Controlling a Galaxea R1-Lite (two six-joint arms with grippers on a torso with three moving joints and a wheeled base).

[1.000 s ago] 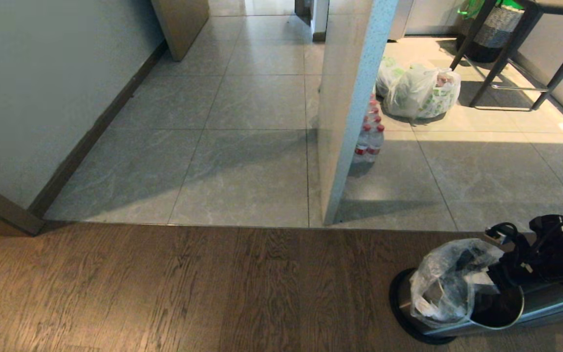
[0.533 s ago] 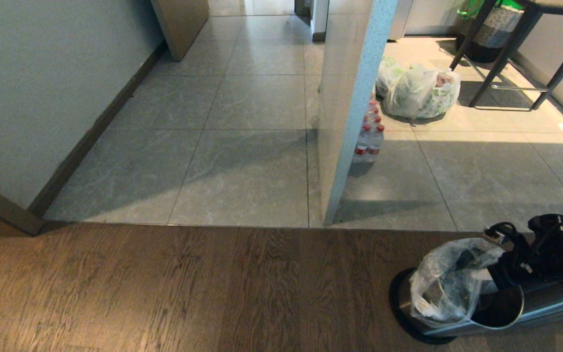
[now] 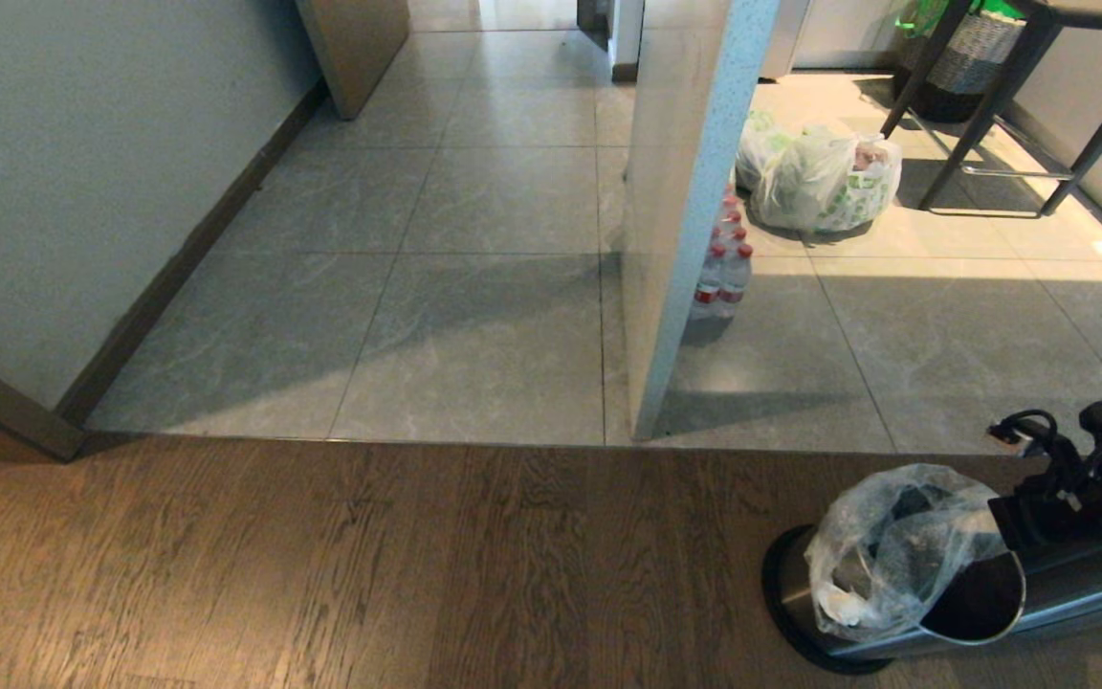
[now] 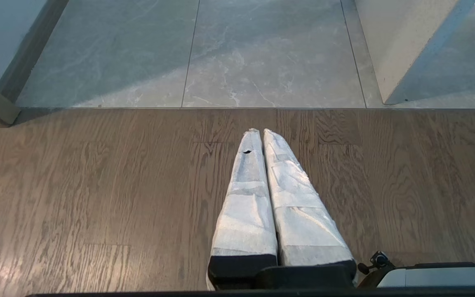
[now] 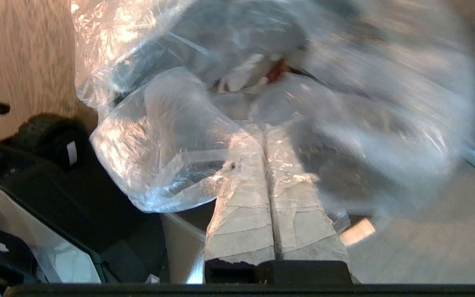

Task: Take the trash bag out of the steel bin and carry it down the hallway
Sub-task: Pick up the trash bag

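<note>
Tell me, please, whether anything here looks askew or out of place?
Yes. The steel bin stands upright on the wood floor, with the trash bag bulging out of its mouth. The right gripper is shut on the bag's film. Nothing looks spilled.

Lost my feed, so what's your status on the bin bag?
Right gripper shut on the trash bag, bag partly out of the steel bin. Left gripper shut, empty, parked over wood floor. Partition wall ahead.
</note>
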